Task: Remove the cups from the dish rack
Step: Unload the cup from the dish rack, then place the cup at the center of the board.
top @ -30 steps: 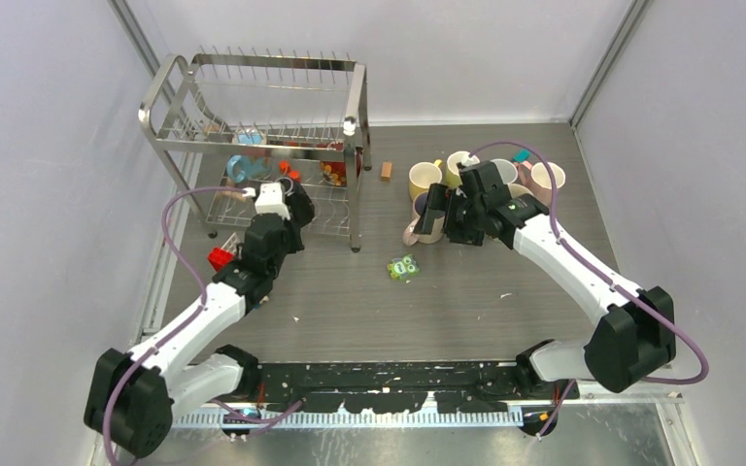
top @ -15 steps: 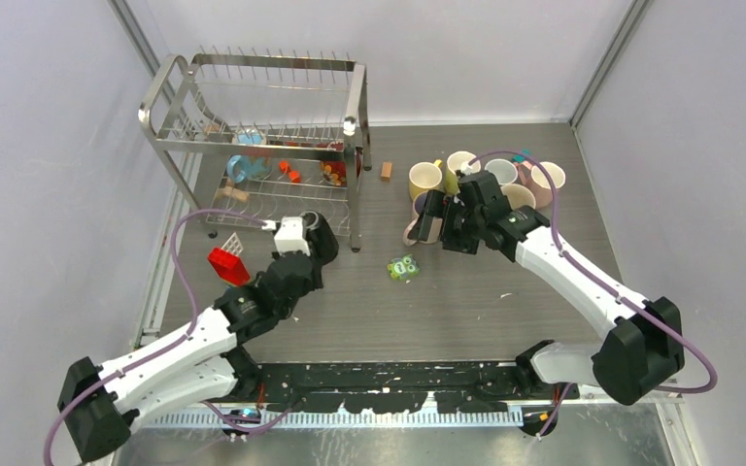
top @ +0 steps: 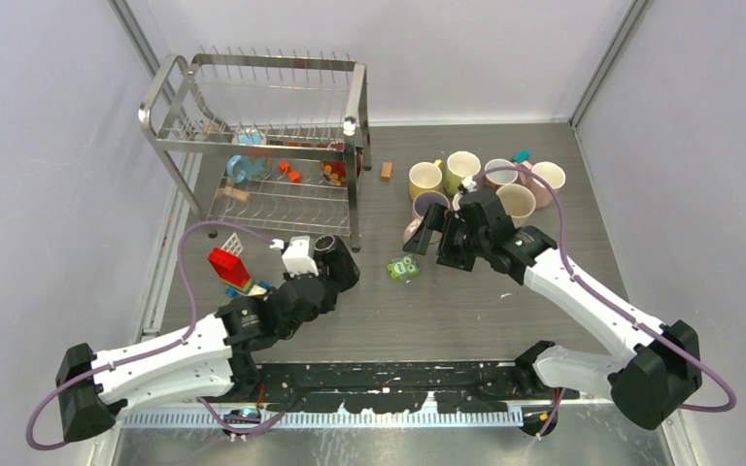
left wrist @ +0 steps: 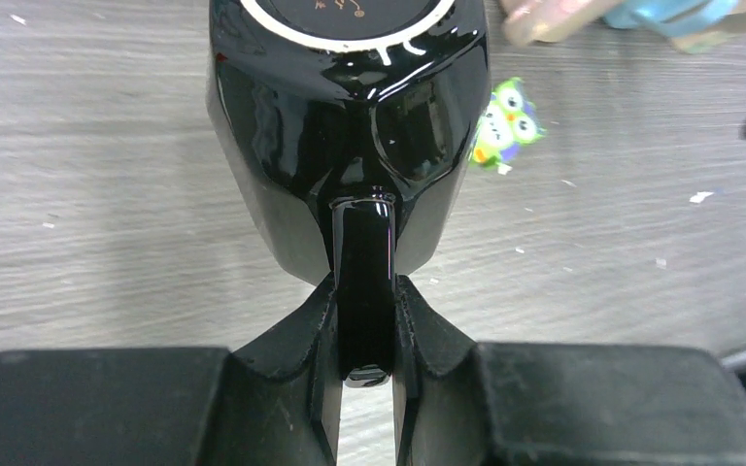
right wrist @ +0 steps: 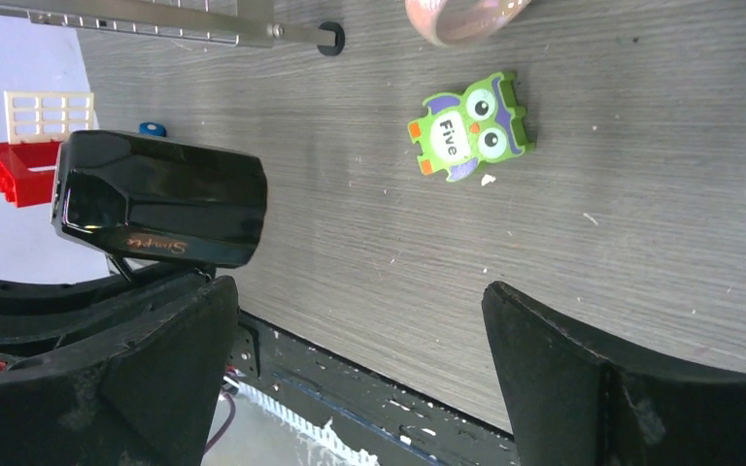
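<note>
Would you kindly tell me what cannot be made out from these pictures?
Left wrist view: the black mug, its base cut off by the top edge.
Top view: the pink cup, largely hidden behind the right hand.
Top view: the small items in the dish rack, too small to name.

Black mug [left wrist: 350, 116] clear of rack [top: 355, 97]; pastel mugs [top: 425, 179] clustered.

Dish rack [top: 270, 62] upper left, cups [top: 462, 167] right of it, owl toy [top: 403, 267] at centre, mug [top: 335, 260] in my left pincer [left wrist: 364, 311] just left of it.

Glossy black mug [left wrist: 345, 146]; green-purple owl toy [right wrist: 468, 126]; red block [top: 224, 264]; grey woodgrain table [top: 447, 306]; silver dish rack [top: 270, 61].
</note>
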Available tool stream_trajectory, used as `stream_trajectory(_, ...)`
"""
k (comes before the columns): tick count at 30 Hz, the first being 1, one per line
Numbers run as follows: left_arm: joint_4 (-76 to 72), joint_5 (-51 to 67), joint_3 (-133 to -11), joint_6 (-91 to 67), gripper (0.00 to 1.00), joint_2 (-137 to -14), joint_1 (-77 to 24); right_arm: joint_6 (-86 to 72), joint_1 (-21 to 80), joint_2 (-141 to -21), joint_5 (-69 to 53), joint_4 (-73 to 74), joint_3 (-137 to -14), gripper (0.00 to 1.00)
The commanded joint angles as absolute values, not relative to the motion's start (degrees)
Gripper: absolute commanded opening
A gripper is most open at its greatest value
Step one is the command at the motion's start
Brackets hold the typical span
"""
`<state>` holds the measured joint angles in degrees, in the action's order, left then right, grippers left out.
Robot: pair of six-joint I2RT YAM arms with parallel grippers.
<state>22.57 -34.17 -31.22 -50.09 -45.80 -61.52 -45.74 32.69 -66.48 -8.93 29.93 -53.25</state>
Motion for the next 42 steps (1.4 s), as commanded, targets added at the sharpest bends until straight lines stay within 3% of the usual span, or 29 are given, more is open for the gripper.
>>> stream_trajectory(1, 11.8, -32.1, -30.6, -59.9, 0.0, -43.4, -63.8, -50.0, 33.5, -62.9, -9.4, 26.8, -51.4, 1.0)
stream_trajectory(13, -18.4, -28.9, -22.9, -79.8, 0.0, -47.4, -64.4, -59.0, 34.1, -57.0, -15.4, 17.0, -44.6, 1.0)
stream_trajectory(25, -31.8, -23.9, -23.2, -89.3, 0.0, -54.8, -63.4, -65.0, 35.3, -58.8, -18.8, 6.7, -41.3, 0.96)
stream_trajectory(42, -53.5, -24.4, -22.7, -95.7, 0.0, -67.3, -63.7, -72.3, 35.2, -62.2, -21.4, -10.2, -37.4, 0.6)
